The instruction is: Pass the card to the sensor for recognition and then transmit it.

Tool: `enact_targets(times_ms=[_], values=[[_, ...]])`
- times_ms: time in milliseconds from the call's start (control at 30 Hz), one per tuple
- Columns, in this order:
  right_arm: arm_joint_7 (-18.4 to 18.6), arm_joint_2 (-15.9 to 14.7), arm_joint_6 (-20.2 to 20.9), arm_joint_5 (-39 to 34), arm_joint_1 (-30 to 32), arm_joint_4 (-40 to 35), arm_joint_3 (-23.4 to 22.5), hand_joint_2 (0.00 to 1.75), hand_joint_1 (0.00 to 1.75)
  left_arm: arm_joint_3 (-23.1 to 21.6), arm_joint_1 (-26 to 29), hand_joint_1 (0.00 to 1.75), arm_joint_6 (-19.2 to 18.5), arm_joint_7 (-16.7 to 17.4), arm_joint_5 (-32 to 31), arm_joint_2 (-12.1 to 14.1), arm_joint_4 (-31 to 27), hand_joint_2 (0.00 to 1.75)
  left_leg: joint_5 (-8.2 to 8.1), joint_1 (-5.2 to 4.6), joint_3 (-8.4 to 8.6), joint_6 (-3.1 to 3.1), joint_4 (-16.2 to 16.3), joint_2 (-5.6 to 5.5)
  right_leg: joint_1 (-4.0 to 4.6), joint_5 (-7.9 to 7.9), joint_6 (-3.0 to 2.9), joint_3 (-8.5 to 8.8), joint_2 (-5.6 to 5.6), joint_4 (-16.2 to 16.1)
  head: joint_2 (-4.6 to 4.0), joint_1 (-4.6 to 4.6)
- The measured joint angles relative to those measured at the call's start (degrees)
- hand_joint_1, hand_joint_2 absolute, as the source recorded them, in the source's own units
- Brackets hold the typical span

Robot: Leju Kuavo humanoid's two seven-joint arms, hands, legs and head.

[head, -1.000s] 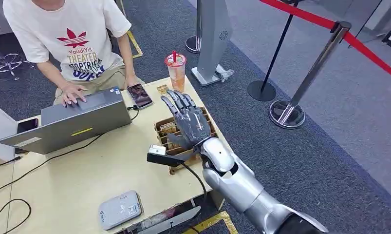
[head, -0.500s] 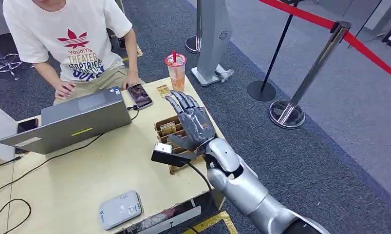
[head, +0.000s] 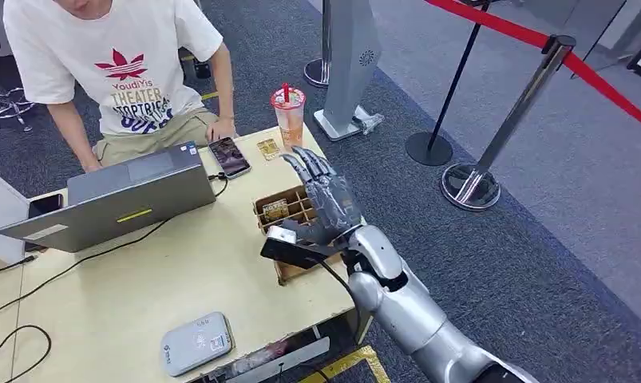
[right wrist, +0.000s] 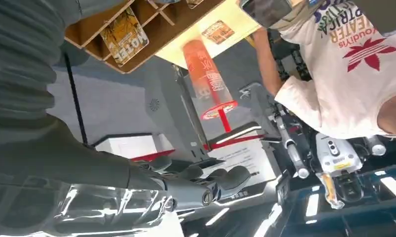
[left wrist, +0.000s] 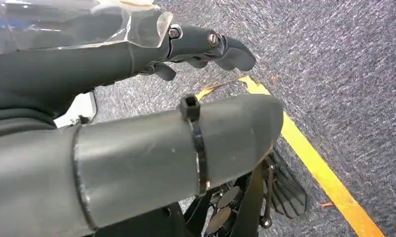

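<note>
The right hand (head: 326, 203) is hovering above the brown card box (head: 294, 209) at the counter's (head: 141, 279) right edge, palm turned toward the person (head: 113, 60), fingers (head: 309, 163) stretched upward and apart, gripping nothing. In the right wrist view the same fingers (right wrist: 205, 180) are lying slightly apart with nothing between them. Below the wrist, a black camera block (head: 289, 247) with a cable is sticking out over the box.

One card (head: 274, 211) is standing in a compartment of the divided box, just beside the hand's thumb side and not touched by it; the right wrist view is showing that card (right wrist: 123, 35) upright in its slot. One more card (head: 268, 148) is lying flat on the counter beside the drink cup (head: 288, 116), which is carrying a red straw.

One grey sensor pad (head: 195, 341) is sitting near the counter's front edge, well apart from the box. One laptop (head: 117, 199) is standing open before the seated person, and two phones are lying on the counter: one (head: 229, 156) under the person's fingers, another (head: 45, 205) at the laptop's far left.

The left hand (left wrist: 196, 49) is hanging over grey carpet with a yellow floor line (left wrist: 309, 158), its dark fingers curled loosely; whether they are closed I cannot tell.

Two stanchion posts (head: 508, 120) are carrying one red rope (head: 532, 40) across the floor.
</note>
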Motion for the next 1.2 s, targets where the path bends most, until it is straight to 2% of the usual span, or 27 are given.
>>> enact_targets(times_ms=[133,200,233,300,367,400,433,500,700,800,1000,1100,1200], values=[[0.3,0.0,-2.1,1.7,1.2,-0.1,-1.0,1.75,0.52,0.0,0.0,0.0,-0.2,0.0,-0.3,0.0,0.0,0.0,0.0,0.0,0.0,0.0,0.0,0.0,0.0,0.0,0.0,0.0,0.0,0.0,0.0,0.0],[0.6,0.0,-2.8,2.3,1.8,-0.2,-1.4,1.75,1.01,-0.1,0.0,0.0,-1.3,0.1,-0.3,0.2,0.0,0.0,0.0,0.0,-0.01,0.0,0.0,0.0,0.0,0.0,0.0,0.0,0.0,0.0,0.0,0.02],[0.8,0.0,-3.1,2.8,2.1,-0.2,-1.5,1.75,1.01,-0.1,0.1,0.0,-1.6,0.2,-0.4,0.4,0.0,0.0,0.0,0.0,-0.01,0.0,0.0,0.0,0.0,0.0,0.0,0.0,0.0,0.0,0.0,0.0],[1.0,0.0,-3.4,3.0,2.5,-0.2,-1.7,1.75,1.15,-0.2,0.1,0.0,-2.0,0.7,-0.4,0.7,0.0,0.0,0.0,0.0,0.0,0.0,0.0,0.0,0.0,0.0,0.0,0.0,0.0,0.0,0.0,0.0],[1.2,0.0,-3.6,3.3,2.8,-0.2,-1.7,1.75,1.17,-0.2,0.1,0.0,-2.0,0.9,-0.5,0.8,0.0,0.0,0.0,0.0,0.0,0.0,0.0,0.0,0.0,0.0,0.0,0.0,0.0,0.0,0.0,0.0],[1.3,0.0,-3.6,3.8,2.9,-0.2,-1.7,1.75,1.08,-0.2,0.1,0.0,-2.0,1.0,-0.5,0.9,0.0,0.0,0.0,0.0,0.0,0.0,0.0,0.0,0.0,0.0,0.0,0.0,0.0,0.0,0.0,0.0],[1.3,0.0,-3.6,3.8,3.0,-0.2,-1.7,1.75,1.06,-0.2,0.1,0.0,-2.0,1.1,-0.5,1.0,0.0,0.0,0.0,0.0,0.0,0.0,0.0,0.0,0.0,0.0,0.0,0.0,0.0,0.0,0.0,0.0],[1.5,0.0,-3.7,4.2,3.0,-0.1,-1.7,1.75,0.87,-0.2,0.1,0.0,-2.0,1.2,-0.4,1.0,0.0,0.0,0.0,0.0,-0.01,0.0,0.0,0.0,0.0,0.0,0.0,0.0,0.0,0.0,0.0,0.0],[1.9,0.0,-3.8,4.9,3.0,-0.1,-1.7,1.75,0.82,-0.2,0.1,0.0,-2.1,1.3,-0.3,1.0,0.0,0.0,0.0,0.0,-0.01,0.0,0.0,0.0,0.0,0.0,0.0,0.0,0.0,0.0,0.0,0.0],[2.1,0.0,-3.8,5.0,3.0,-0.1,-1.7,1.75,0.73,-0.2,0.1,0.0,-2.1,1.4,-0.3,1.0,0.0,0.0,0.0,0.0,-0.01,0.0,0.0,0.0,0.0,0.0,0.0,0.0,0.0,0.0,0.0,0.0],[2.5,0.0,-3.5,5.5,2.8,0.5,-1.7,1.75,0.8,-0.2,0.1,0.0,-2.1,1.4,-0.2,1.0,0.0,0.0,0.0,0.0,-0.02,0.0,0.0,0.0,0.0,0.0,0.0,0.0,0.0,0.0,0.0,0.0],[1.7,0.0,-2.0,2.6,2.7,1.0,-1.7,1.75,0.8,-0.2,0.1,0.0,-2.1,1.4,-0.1,1.0,0.0,0.0,0.0,0.0,-0.02,0.0,0.0,0.0,0.0,0.0,0.0,0.0,-0.01,0.0,0.0,0.0],[1.0,0.0,-1.0,0.0,2.7,1.4,-1.7,1.75,0.87,-0.3,0.1,0.0,-2.2,1.4,-0.1,1.1,0.0,0.0,0.0,0.0,-0.02,0.0,0.0,0.0,0.0,0.0,0.0,0.0,0.0,0.0,0.0,0.0]])
